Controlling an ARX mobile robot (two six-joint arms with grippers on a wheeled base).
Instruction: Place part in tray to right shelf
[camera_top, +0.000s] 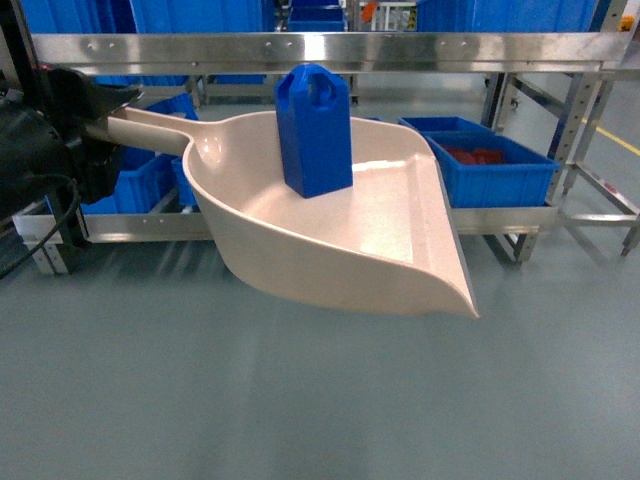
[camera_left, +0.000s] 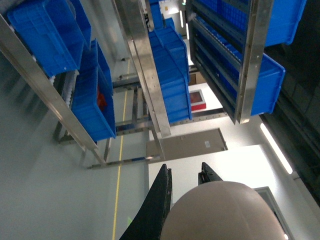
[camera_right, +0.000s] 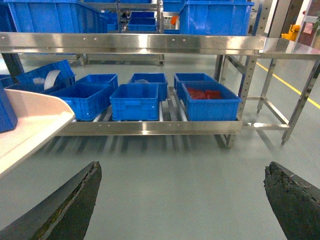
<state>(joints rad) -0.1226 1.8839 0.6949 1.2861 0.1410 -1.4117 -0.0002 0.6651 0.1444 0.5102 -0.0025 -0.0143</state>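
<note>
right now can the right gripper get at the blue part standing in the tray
Probably yes. The right gripper is open and empty, and the part stands upright and uncovered in the tray, with nothing seen between them. The left gripper holds only the tray handle, far from the part.

Left gripper (camera_top: 100, 125) mostly lost against the dark arm at the left edge of the head view, grip on the tray (camera_top: 330, 235) handle not clear there. Base of the part (camera_right: 6, 112) cut off by the left edge in the right wrist view, only a sliver showing. Rear of the right gripper (camera_right: 182, 200) fingers cropped by the bottom edge. Red contents of the far right crate (camera_top: 495, 165) too small to identify.
</note>
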